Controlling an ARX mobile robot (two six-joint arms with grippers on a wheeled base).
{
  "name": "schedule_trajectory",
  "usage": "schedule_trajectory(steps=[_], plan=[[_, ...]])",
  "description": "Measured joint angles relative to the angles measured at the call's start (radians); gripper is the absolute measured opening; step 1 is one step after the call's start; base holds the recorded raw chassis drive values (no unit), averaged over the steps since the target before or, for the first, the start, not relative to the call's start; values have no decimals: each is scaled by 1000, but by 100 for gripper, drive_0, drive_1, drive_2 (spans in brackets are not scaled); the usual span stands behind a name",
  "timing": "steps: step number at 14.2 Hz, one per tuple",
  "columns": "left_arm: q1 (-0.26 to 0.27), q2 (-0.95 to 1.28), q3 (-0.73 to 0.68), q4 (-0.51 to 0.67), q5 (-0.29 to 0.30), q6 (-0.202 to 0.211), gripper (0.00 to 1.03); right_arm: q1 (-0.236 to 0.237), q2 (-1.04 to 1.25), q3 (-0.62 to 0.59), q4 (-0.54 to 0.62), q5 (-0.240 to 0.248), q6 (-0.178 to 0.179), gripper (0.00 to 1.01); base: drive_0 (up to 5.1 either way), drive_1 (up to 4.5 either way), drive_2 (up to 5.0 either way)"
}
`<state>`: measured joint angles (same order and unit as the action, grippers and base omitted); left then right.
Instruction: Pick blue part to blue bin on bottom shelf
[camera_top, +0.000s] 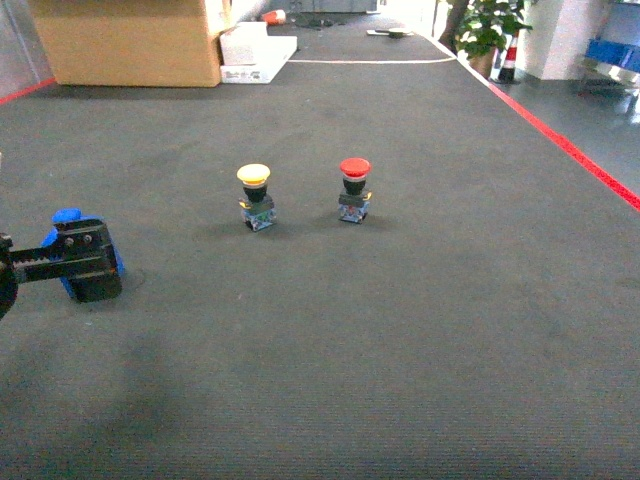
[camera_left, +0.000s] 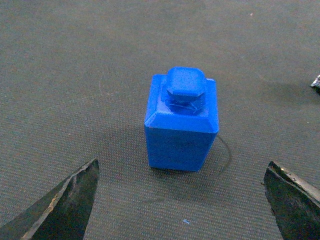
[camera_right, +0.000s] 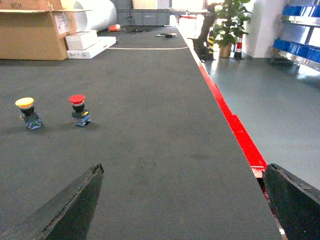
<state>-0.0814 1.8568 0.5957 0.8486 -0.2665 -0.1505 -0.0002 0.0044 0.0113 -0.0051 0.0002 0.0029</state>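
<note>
The blue part (camera_left: 182, 127) is a bright blue block with a squat cap on top, standing upright on dark grey carpet. My left gripper (camera_left: 182, 164) is open, one finger on each side, its tips about level with the part's near face and not touching it. In the head view, the left gripper (camera_top: 88, 262) covers most of the blue part (camera_top: 66, 216) at the far left. My right gripper (camera_right: 185, 166) is open over bare carpet with nothing between its fingers. Far right, blue bins (camera_right: 295, 46) sit on a low steel shelf (camera_right: 300, 59); which one is the blue bin I cannot tell.
A yellow push button (camera_top: 255, 196) and a red push button (camera_top: 354, 188) stand mid-carpet. A red strip (camera_right: 235, 127) marks the carpet's right edge, with grey floor beyond. A cardboard box (camera_top: 130, 40), white boxes (camera_top: 250, 50) and a potted plant (camera_top: 487, 28) stand at the back.
</note>
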Motion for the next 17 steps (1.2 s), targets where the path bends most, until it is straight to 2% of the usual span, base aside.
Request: schedule_trajectory(steps=[5,11,14,16,17], plan=[[18,138,136,-34,-10,-2,98,0,0,0,0,0,0,98,0,0,0],[35,187,190,-45,-11,-3,98,0,0,0,0,0,0,98,0,0,0],[54,248,262,-77,-7,-15,98,0,0,0,0,0,0,98,0,0,0],[60,313,342,-105,24,-45,98,0,0,0,0,0,0,98,0,0,0],[63,321,351,-82,24,-60,78,0,0,0,0,0,0,98,0,0,0]])
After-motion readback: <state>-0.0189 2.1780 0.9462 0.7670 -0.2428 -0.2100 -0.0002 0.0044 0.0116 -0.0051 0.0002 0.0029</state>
